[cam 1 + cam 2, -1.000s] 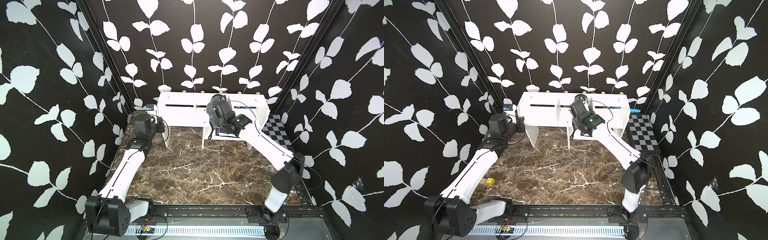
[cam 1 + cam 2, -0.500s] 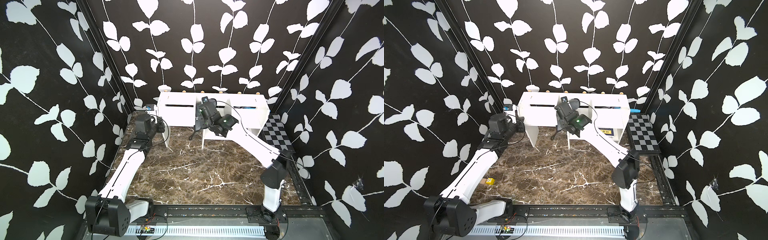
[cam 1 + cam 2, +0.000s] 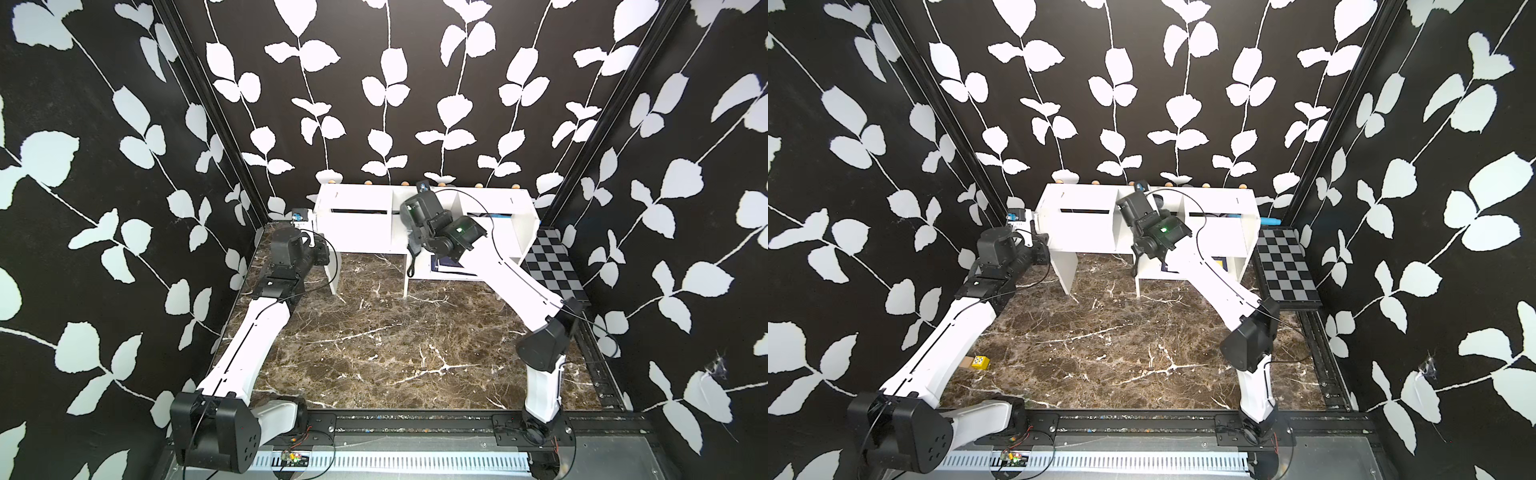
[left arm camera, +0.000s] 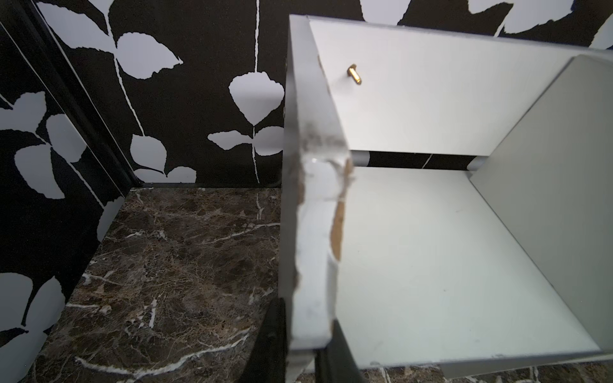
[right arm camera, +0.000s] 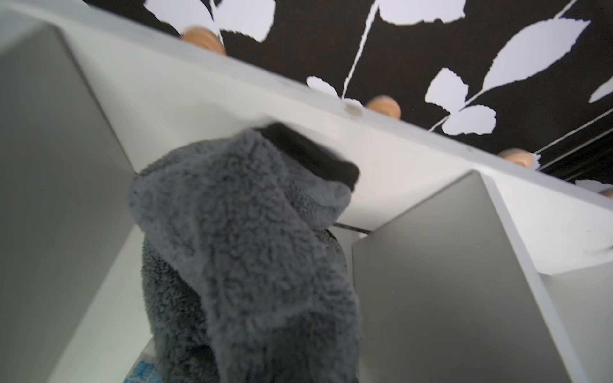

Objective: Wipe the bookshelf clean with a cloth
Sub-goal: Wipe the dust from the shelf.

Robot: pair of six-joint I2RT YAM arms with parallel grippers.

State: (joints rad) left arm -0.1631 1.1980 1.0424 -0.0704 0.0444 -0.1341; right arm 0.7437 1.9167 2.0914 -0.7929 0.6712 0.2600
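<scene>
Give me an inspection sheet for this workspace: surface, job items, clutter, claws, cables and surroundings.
Surface: brown marble tabletop, white veining.
Job's things: white bookshelf standing at the back wall; grey cloth up inside its middle compartment, against the back board.
Clutter: small yellow block beside the left arm; checkered board next to the shelf on the right arm's side; blue-edged item under the shelf.
Claws: left claw clamped on the shelf's side panel; right claw shut on the cloth.
Cables: black cable looping over the right wrist; the cloth's cord dangling.
Surroundings: black walls with white leaves; metal rail, slotted strip and small circuit board along the front edge.
</scene>
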